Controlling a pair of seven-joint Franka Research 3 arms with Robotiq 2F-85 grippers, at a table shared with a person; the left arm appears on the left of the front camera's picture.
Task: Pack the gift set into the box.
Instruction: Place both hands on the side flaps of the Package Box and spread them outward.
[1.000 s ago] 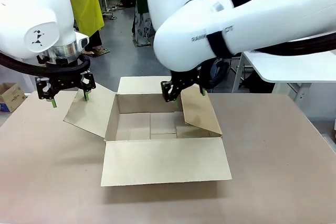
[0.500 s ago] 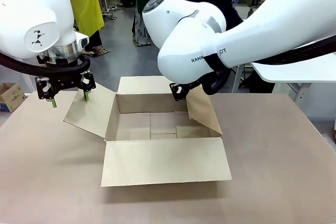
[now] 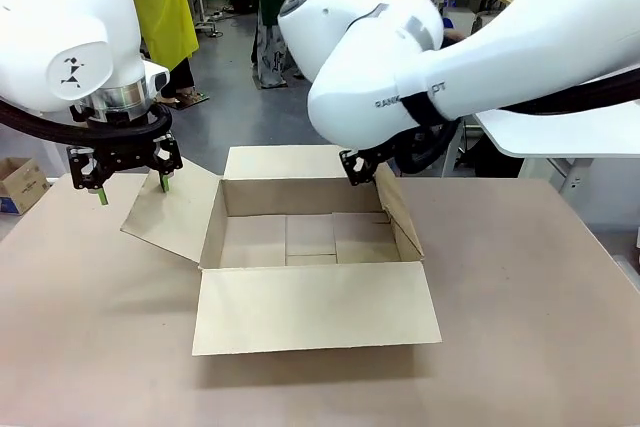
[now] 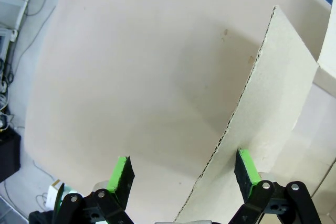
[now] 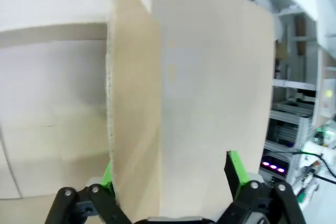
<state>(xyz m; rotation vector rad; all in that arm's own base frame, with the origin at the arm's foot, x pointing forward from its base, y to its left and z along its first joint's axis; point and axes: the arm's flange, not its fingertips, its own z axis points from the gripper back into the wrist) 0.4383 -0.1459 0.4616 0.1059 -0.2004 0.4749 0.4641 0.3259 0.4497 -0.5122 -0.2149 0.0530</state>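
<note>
The box (image 3: 310, 307), a plain brown carton, sits open in the middle of the table with its front flap lying flat toward me. Its inside holds nothing that I can see. The gift set is out of view. My left gripper (image 3: 134, 190) stands open at the outer corner of the left flap (image 3: 170, 212). In the left wrist view that flap's edge (image 4: 231, 124) runs up between the green pads of the left gripper (image 4: 184, 174). My right gripper (image 3: 362, 169) is open astride the right flap (image 3: 395, 212). The right wrist view shows that flap (image 5: 136, 103) between the fingers of the right gripper (image 5: 170, 174).
The brown table (image 3: 540, 327) has free room on both sides of the carton. A small printed cardboard box (image 3: 20, 183) sits beyond the table's far left. A white table (image 3: 555, 132) stands at the back right, and people stand farther back.
My right arm has swung to the right, and the right flap has gone from leaning in over the box to more upright. The left arm has not moved.
</note>
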